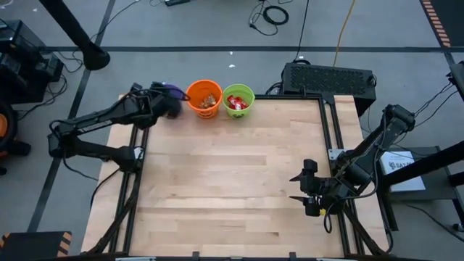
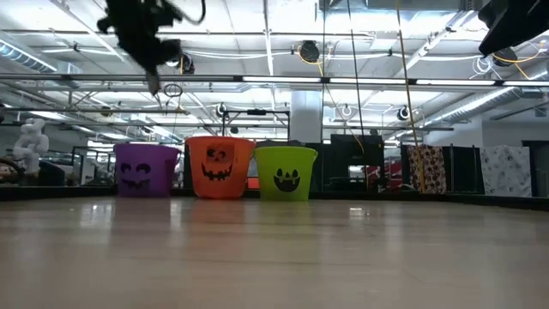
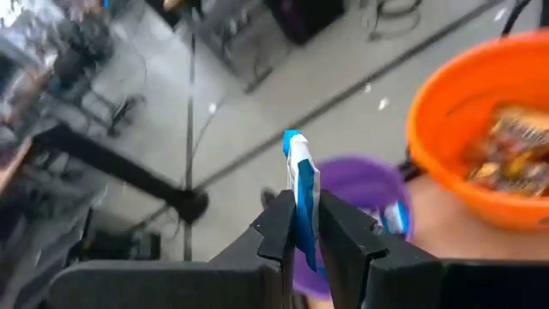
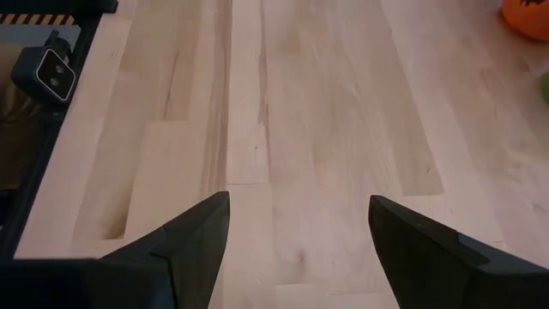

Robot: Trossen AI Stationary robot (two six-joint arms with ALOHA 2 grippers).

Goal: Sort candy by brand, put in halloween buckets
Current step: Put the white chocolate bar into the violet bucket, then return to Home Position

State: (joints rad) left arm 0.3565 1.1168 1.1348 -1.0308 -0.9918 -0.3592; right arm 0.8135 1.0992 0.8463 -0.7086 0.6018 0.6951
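Three halloween buckets stand in a row at the table's far edge: purple (image 2: 146, 169), orange (image 2: 220, 166) and lime green (image 2: 286, 172). The orange bucket (image 1: 204, 98) holds brown-gold candy (image 3: 515, 150); the green one (image 1: 238, 100) holds red candy (image 1: 237, 102). My left gripper (image 1: 169, 104) hovers above the purple bucket (image 3: 364, 193), shut on a blue-and-white candy (image 3: 298, 163). My right gripper (image 1: 303, 188) waits open over bare wood at the near right, nothing between its fingers (image 4: 197, 236). My left gripper pinches the blue candy between its two fingers, on the wrapper's lower part (image 3: 302, 206). The wrapper stands edge-on and its crimped upper end (image 3: 292, 137) sticks out past the fingertips. The candy is lifted clear, above the purple bucket's mouth.
Bare wooden tabletop (image 1: 232, 181) spreads between the buckets and my right gripper. A dark box (image 1: 330, 76) sits beyond the table's far right corner. Black frame rails (image 1: 330, 130) run along the table's sides.
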